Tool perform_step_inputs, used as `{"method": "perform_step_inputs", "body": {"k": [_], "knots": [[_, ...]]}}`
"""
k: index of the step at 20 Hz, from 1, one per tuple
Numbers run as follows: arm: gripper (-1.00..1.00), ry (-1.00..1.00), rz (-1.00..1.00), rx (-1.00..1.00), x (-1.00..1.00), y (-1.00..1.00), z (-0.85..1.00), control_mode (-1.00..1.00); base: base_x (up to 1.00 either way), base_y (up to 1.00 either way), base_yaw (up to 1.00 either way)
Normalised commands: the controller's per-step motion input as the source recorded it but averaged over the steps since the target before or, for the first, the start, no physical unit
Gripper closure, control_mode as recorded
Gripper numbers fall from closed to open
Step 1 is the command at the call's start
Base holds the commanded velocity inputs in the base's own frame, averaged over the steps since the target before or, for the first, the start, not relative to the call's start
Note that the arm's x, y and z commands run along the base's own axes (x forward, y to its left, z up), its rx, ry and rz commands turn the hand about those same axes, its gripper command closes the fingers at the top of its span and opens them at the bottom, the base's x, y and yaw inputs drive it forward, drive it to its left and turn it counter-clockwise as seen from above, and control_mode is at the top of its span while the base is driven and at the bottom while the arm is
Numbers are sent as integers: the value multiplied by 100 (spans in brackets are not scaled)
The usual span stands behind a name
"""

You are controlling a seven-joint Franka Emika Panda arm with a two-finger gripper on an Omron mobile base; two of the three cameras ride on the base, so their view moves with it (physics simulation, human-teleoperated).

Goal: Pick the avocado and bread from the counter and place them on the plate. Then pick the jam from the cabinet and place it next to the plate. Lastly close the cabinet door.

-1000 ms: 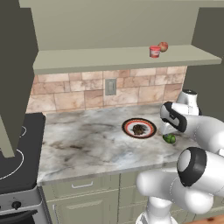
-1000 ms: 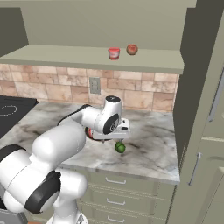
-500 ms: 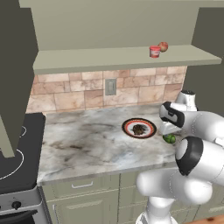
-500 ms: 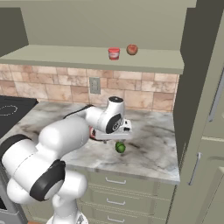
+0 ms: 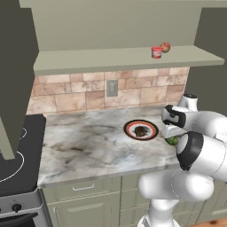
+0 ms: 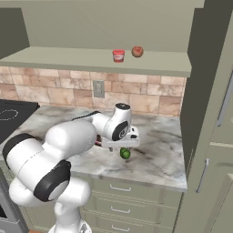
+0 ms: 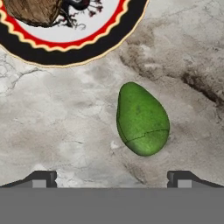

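Observation:
The green avocado lies on the marbled counter, just ahead of my open gripper, whose fingertips stand wide apart with nothing between them. From the base cameras the gripper hangs right above the avocado, not touching it. The dark brown bread rests on the red-and-black-rimmed plate, just left of the avocado. The red jam stands on the open cabinet's shelf.
A reddish apple-like ball sits beside the jam. The open cabinet door hangs at the left over a black stove. A tall cupboard bounds the counter on the right. A wall outlet is on the tiled backsplash.
The hand has come down a little closer over the avocado and the arm's elbow has swung. Avocado, bread, plate and jam have stayed put.

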Motion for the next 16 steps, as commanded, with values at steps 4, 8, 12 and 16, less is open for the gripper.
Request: {"method": "perform_step_inputs", "body": {"k": [4,8,12,16], "knots": [[-100,0,0,0,5,-5,-13,-100,0,0,0],[-100,0,0,0,7,-1,-13,-100,0,0,0],[-100,0,0,0,8,0,-13,-100,0,0,0],[-100,0,0,0,9,0,-13,-100,0,0,0]]}}
